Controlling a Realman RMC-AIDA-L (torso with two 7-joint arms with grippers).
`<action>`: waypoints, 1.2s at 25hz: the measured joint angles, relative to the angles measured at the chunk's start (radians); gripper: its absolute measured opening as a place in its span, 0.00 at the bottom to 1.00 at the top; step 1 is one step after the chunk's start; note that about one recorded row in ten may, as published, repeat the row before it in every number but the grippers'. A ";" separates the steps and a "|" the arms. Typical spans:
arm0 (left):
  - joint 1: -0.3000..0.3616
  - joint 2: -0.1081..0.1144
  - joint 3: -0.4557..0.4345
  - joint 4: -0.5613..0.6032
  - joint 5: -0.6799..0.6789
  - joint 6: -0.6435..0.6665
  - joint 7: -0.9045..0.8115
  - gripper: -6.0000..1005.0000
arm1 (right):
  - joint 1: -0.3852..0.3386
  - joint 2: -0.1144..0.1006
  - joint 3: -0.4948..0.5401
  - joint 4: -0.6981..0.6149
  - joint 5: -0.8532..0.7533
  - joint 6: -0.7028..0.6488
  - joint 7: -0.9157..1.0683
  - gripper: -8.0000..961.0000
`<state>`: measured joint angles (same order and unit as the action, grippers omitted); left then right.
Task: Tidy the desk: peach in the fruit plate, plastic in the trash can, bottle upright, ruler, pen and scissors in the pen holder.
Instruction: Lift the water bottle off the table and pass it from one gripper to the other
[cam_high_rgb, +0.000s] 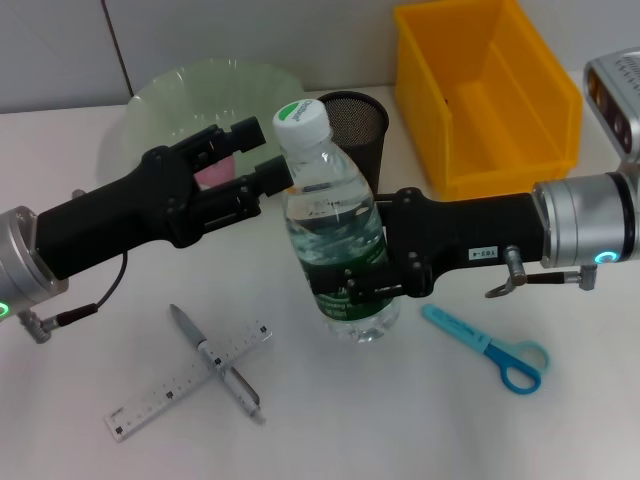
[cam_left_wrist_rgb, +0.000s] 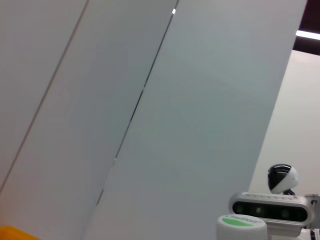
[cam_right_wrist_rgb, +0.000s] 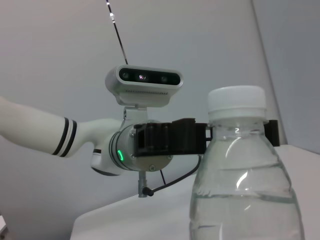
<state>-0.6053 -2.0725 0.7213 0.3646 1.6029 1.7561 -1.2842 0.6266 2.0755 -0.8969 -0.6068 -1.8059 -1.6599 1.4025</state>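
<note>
A clear water bottle (cam_high_rgb: 335, 235) with a white and green cap is held upright above the table's middle. My right gripper (cam_high_rgb: 368, 288) is shut on its lower, labelled part. My left gripper (cam_high_rgb: 274, 150) is open, its fingertips just left of the bottle's neck and cap. The bottle fills the right wrist view (cam_right_wrist_rgb: 245, 180), with the left gripper (cam_right_wrist_rgb: 172, 137) behind it. The cap shows in the left wrist view (cam_left_wrist_rgb: 241, 225). A pink peach (cam_high_rgb: 212, 172) lies in the green fruit plate (cam_high_rgb: 190, 85), partly hidden by the left gripper. The bottle is plastic.
A black mesh pen holder (cam_high_rgb: 358, 118) stands behind the bottle. A yellow bin (cam_high_rgb: 490, 100) is at the back right. Blue scissors (cam_high_rgb: 492, 346) lie at the front right. A pen (cam_high_rgb: 215, 362) lies across a clear ruler (cam_high_rgb: 170, 388) at the front left.
</note>
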 joint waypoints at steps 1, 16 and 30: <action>0.000 0.000 0.000 0.000 0.000 0.000 0.000 0.74 | 0.000 0.000 0.000 0.000 0.000 0.000 0.000 0.79; -0.015 0.000 0.013 -0.004 0.001 0.008 0.012 0.73 | 0.024 0.001 -0.055 0.029 -0.004 0.036 0.000 0.79; -0.019 0.000 0.047 -0.010 -0.003 0.008 0.013 0.73 | 0.029 0.002 -0.056 0.029 -0.001 0.036 -0.002 0.79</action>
<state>-0.6246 -2.0724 0.7686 0.3542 1.5998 1.7641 -1.2716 0.6556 2.0770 -0.9526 -0.5782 -1.8069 -1.6242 1.4004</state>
